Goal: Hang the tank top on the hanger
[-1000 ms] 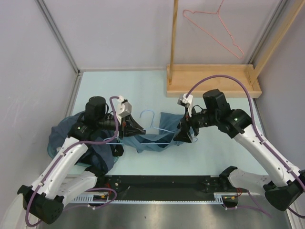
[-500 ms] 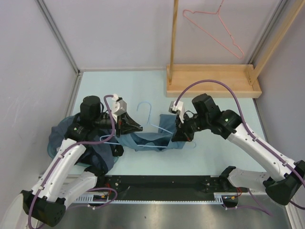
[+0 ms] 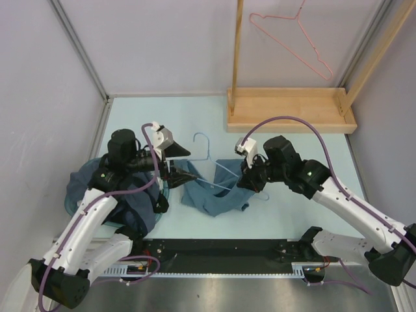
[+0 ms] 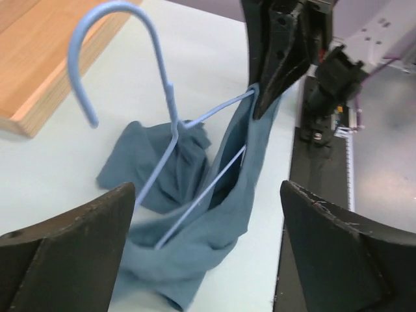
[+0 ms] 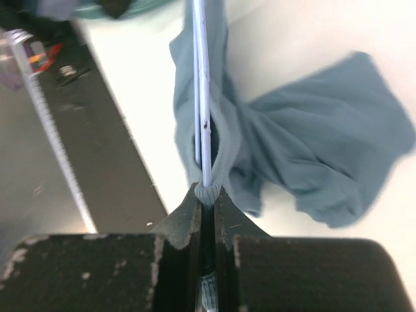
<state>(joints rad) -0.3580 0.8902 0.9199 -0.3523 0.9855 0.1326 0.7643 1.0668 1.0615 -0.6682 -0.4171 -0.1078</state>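
At right gripper (image 5: 207,194) — hanger (image 4: 172,110) (clamped)

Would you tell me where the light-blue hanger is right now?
In the top view the hanger sits mid-table, partly inside the tank top, between the open left gripper and the right gripper, which pinches one end together with the fabric.

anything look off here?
Yes: the tank top is bunched around one end of the hanger, mostly hanging in the air, not spread over both shoulders. The right gripper pinches fabric and wire together.
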